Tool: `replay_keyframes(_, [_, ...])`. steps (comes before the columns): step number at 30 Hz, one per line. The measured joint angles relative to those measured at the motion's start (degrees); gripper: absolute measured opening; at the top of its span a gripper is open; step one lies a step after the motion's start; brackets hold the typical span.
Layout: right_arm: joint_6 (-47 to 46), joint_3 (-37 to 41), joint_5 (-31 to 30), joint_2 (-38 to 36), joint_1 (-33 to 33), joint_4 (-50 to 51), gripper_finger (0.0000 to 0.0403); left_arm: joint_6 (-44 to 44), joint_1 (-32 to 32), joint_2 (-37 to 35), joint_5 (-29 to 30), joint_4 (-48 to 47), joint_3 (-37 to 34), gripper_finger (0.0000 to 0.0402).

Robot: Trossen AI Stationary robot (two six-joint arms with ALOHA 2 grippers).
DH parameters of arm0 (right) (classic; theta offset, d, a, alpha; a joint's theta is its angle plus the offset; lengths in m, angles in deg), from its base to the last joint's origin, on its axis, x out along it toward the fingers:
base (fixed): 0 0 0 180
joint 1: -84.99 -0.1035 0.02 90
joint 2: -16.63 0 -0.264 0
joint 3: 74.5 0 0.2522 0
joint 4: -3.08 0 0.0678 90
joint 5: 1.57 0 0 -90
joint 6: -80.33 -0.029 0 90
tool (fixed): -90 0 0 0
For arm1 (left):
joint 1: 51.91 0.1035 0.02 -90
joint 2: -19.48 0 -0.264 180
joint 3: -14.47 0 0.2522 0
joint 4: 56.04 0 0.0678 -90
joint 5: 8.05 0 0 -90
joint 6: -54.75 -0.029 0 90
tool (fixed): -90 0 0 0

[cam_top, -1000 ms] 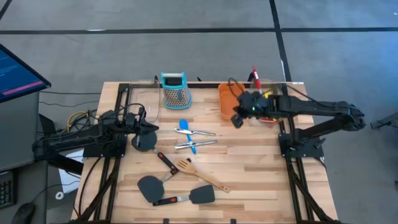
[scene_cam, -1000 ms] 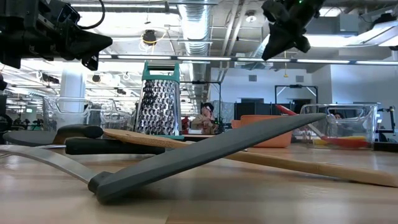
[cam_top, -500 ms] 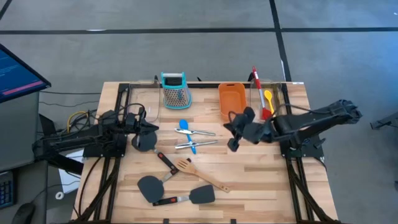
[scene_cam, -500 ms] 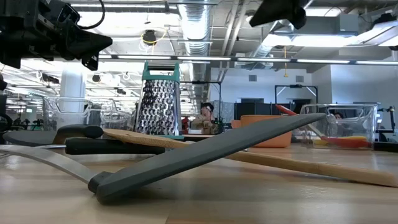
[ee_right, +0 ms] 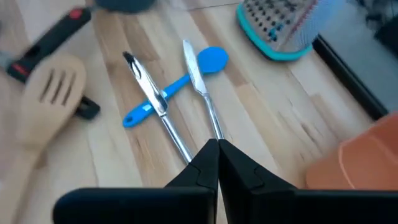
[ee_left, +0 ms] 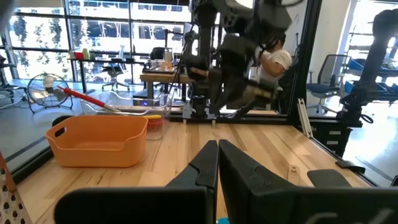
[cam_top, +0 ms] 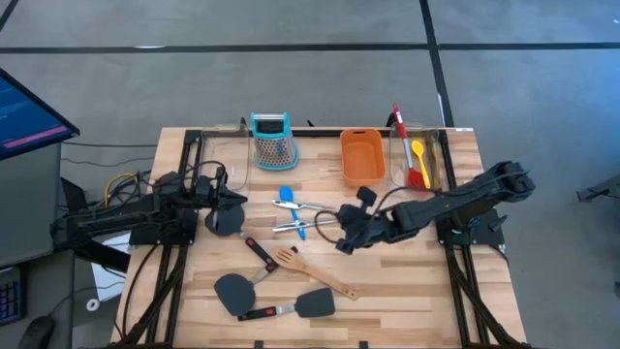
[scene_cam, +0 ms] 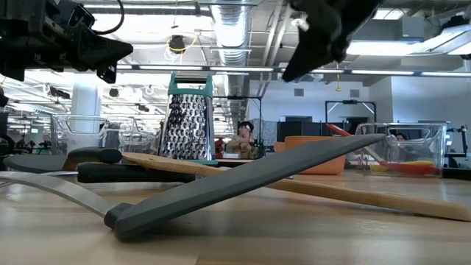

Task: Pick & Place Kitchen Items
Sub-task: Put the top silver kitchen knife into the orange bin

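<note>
Two silver utensils [cam_top: 306, 214] lie side by side on the table's middle with a blue spoon [cam_top: 290, 205] crossing under them; all three also show in the right wrist view. My right gripper [cam_top: 342, 240] hovers shut and empty just right of the silver utensils' ends. A wooden slotted turner [cam_top: 312, 272] and two black spatulas [cam_top: 233, 291] [cam_top: 312, 304] lie near the front. Red and yellow spoons [cam_top: 414, 155] lie in a clear bin. My left gripper [cam_top: 241, 203] waits shut above a third black spatula [cam_top: 224, 222] at the left.
The orange tub [cam_top: 361, 157] and the teal-topped grater [cam_top: 273, 139] stand at the far edge. The clear bin [cam_top: 433, 160] is at the far right. Black frame rails [cam_top: 184, 194] run along both sides. Bare wood [cam_top: 397, 281] lies at the near right.
My right gripper has swung from above the clear bin and orange tub at the far right toward the table's middle and near side. It now sits beside the silver utensils. Its fingers stay shut and empty. The utensils have not moved.
</note>
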State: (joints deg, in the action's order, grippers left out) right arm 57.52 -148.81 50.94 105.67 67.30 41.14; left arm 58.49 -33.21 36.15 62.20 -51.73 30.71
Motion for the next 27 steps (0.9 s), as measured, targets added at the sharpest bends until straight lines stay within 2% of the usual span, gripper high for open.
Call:
replay_keyframes(3, [7.9, 0.0, 0.4, 2.9, 0.7, -1.9, 0.0003, 0.0, 0.0, 0.0, 0.0, 0.0, 0.0, 0.0003])
replay_keyframes(5, [14.4, 0.0, 2.7, 4.7, 1.4, -4.8, 0.0002, 0.0, 0.0, 0.0, 0.0, 0.0, 0.0, 0.0003])
replay_keyframes(8, [24.1, -0.1, 10.3, 6.4, 2.8, -8.9, 0.0001, 0.0, 0.0, 0.0, 0.0, 0.0, 0.0, 0.0003])
replay_keyframes(11, [29.3, -0.8, 18.4, 7.8, 4.3, -12.0, 0.0001, 0.0, 0.0, 0.0, 0.0, 0.0, 0.0, 0.0003])
replay_keyframes(17, [33.9, -4.1, 27.1, 8.9, 7.7, -14.2, 0.0001, 0.0, 0.0, 0.0, 0.0, 0.0, 0.0, 0.0003])
replay_keyframes(21, [33.9, -5.8, 30.6, 8.6, 10.7, -13.1, 0.0001, 0.0, 0.0, 0.0, 0.0, 0.0, 0.0, 0.0003])
replay_keyframes(27, [33.9, -8.3, 39.9, 8.7, 16.3, -10.7, 0.0, 0.0, 0.0, 0.0, 0.0, 0.0, 0.0, 0.0003])
